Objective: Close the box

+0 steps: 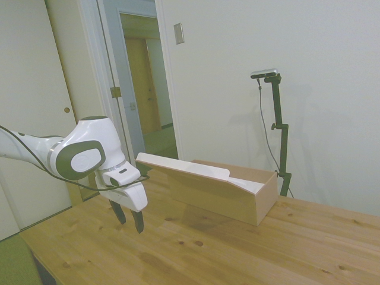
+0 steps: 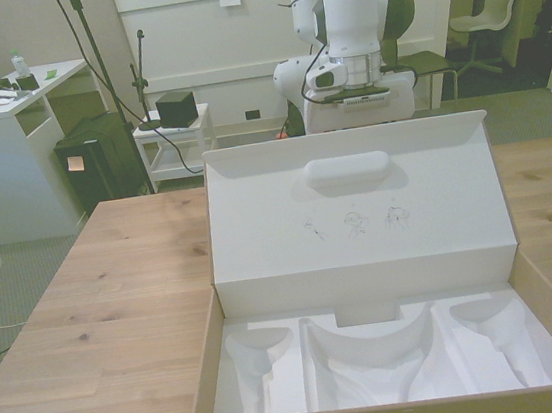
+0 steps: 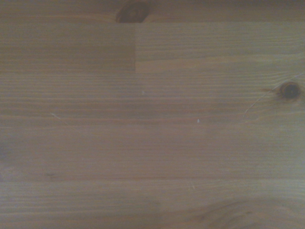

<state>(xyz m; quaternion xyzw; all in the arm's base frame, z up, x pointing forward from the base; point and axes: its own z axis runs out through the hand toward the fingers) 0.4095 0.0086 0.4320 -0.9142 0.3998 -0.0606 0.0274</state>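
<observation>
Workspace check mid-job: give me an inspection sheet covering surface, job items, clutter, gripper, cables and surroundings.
Surface: wooden table, knotted planks; the wrist view shows only bare wood.
Job's things: box open, lid flap raised and leaning back toward the arm, white moulded insert inside.
Clutter: nothing seen on the table.
Gripper: gripper behind the lid, just above the table, fingers pointing down and fully open, holding nothing.
Cables: black cable along the arm.
Surroundings: open doorway in the side view; white desk and chair in the front view.
</observation>
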